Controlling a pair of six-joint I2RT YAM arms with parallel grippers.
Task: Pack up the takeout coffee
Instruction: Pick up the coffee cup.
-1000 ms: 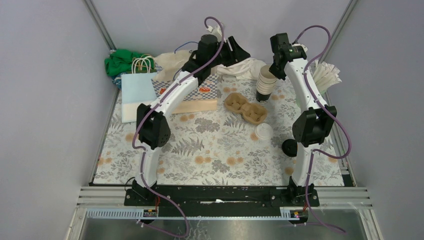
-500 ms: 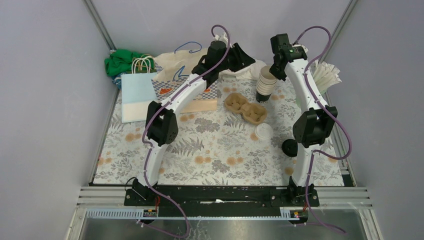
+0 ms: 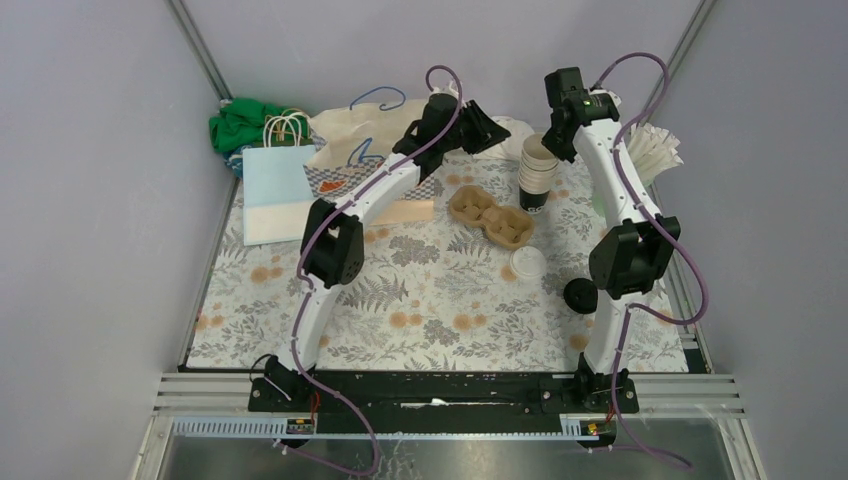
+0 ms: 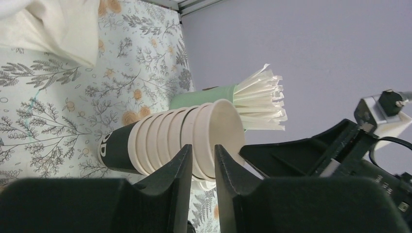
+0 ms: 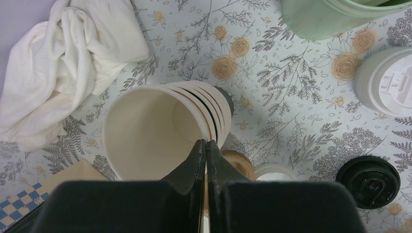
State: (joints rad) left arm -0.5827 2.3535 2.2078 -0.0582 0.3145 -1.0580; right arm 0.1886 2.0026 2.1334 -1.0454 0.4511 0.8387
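right claw [image 5: 205,143] pinches cup stack [image 5: 145,126] at its top rim; left claw [image 4: 203,148] slightly parted, empty. Left should clamp stack low, then pull apart straight.

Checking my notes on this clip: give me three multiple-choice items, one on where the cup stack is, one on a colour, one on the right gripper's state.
1. The stack is:
A. beside the carrier, in the air
B. inside the carrier
C. lying flat on its side

2. The tumbler of straws is:
A. red
B. green
C. black

3. The right gripper is:
A. wide open
B. half open
C. shut on the top cup's rim

Answers:
1 A: the top view shows it held up just past the carrier's right end.
2 B: the left wrist view shows its mint-green wall.
3 C: the right wrist view shows the fingers closed together right at that rim.
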